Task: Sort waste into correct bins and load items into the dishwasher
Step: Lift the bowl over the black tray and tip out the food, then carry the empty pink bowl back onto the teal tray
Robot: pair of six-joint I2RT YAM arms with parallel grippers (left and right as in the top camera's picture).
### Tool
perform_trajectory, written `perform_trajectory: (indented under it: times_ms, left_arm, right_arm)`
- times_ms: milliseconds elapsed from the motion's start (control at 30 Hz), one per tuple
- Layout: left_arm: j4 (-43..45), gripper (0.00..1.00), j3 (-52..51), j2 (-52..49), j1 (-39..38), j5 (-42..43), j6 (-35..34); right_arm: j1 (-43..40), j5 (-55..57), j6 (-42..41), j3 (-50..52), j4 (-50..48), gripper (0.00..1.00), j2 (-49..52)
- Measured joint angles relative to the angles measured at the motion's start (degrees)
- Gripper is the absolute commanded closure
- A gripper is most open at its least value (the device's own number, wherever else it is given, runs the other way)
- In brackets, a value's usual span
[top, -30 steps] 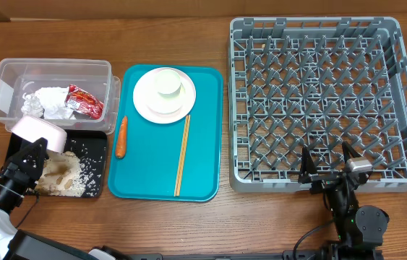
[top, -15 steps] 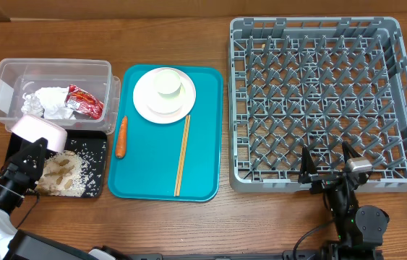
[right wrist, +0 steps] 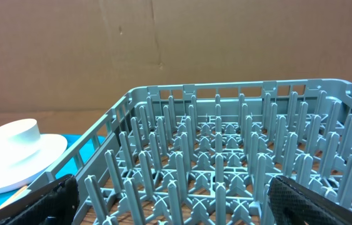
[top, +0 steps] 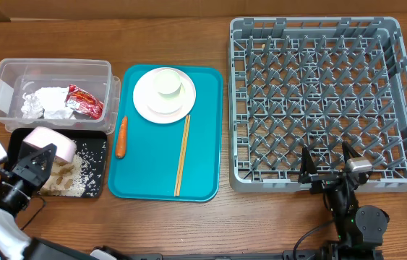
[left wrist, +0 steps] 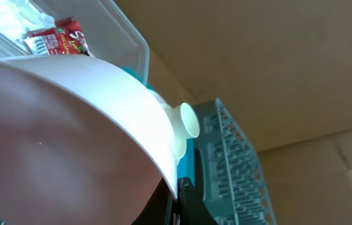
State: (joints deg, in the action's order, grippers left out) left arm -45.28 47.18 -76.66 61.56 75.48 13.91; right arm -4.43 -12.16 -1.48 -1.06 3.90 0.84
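My left gripper [top: 37,155] is shut on the rim of a pale pink bowl [top: 43,143], held tilted over the black tray [top: 96,152], where rice and peanuts [top: 69,177] lie. The bowl fills the lower left of the left wrist view [left wrist: 69,125]. The clear tub [top: 4,87] holds the white napkin [top: 48,103] and red wrapper [top: 85,101]. The carrot [top: 121,137] and chopsticks [top: 183,154] lie on the teal tray [top: 210,130], with a white plate [top: 163,97] bearing an upturned bowl or cup. My right gripper [top: 327,170] is open at the grey dish rack's [top: 319,94] front wall.
The grey rack has nothing in it and fills the table's right half. The teal tray sits between the bins and the rack. Bare wood runs along the front edge. The right wrist view shows the rack's pegs [right wrist: 226,162] and the plate [right wrist: 19,156] at left.
My left gripper has moved the pink bowl toward the front, lower over the black tray. More rice and peanuts lie spread on the tray. The right arm has not moved.
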Motion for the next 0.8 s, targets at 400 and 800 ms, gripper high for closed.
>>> perform_trajectory:
  times_ms: [400, 800]
  left_arm:
    - [0.0, 0.96, 0.2, 20.9, -23.2, -22.8, -13.8]
    - [1.2, 0.96, 0.2, 18.6, -60.4, -49.4, -24.4]
  right_arm:
    - [0.0, 0.0, 0.0, 0.0, 0.0, 0.0, 0.0]
    - [0.0, 0.0, 0.0, 0.0, 0.0, 0.0, 0.0]
